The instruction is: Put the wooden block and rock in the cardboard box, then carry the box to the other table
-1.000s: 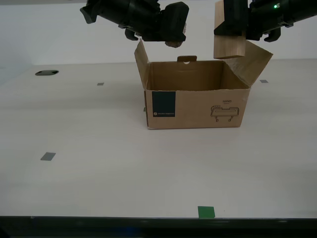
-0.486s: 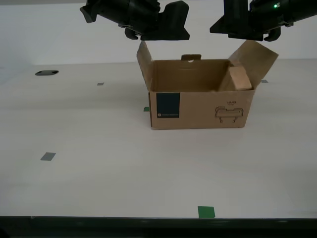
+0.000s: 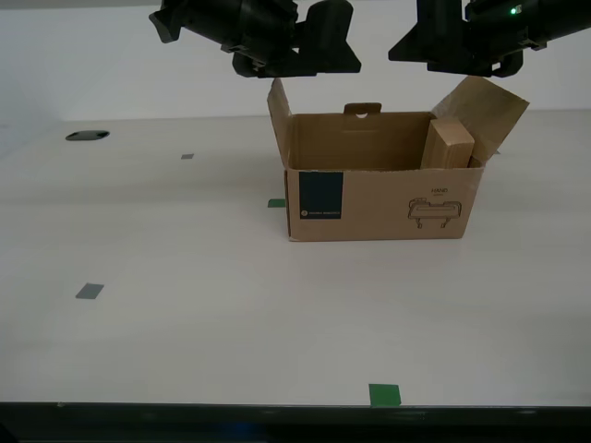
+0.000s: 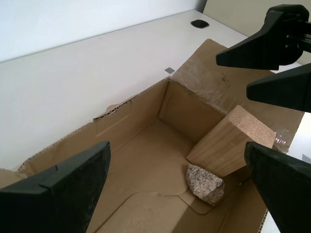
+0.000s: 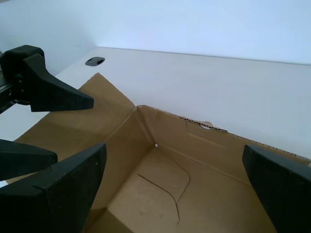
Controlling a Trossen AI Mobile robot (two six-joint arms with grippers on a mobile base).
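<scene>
- Cream table (image 3: pixel 185 323) across the whole exterior view, with a green tape mark (image 3: pixel 385 395) at the near edge and a grey tape square (image 3: pixel 89 292) further in toward the exterior view's left.
- Cardboard box (image 3: pixel 379 198) standing past the middle of the table, flaps up, a dark navy label (image 3: pixel 320 196) and a small line drawing (image 3: pixel 436 210) on its near face.
- Inside the box, at the end toward the exterior view's right: wooden block (image 3: pixel 449 145) on end, leaning against the end wall, its top showing above the rim.
- Rock (image 4: pixel 205 183) on the box floor, touching the foot of the block; hidden by the front wall in the exterior view.
- Above the box end toward the exterior view's left: my second gripper (image 3: pixel 319 51), fingers (image 4: pixel 63 184) spread wide, clear of the cardboard, nothing between them.
- Above the end toward the exterior view's right: my first gripper (image 3: pixel 443 51), fingers (image 5: pixel 58 189) likewise spread wide and empty, over the raised flap.
- Farther back, toward the exterior view's left: a dark oval grommet (image 3: pixel 86 136) in the table top, then a plain white wall (image 3: pixel 92 74).
</scene>
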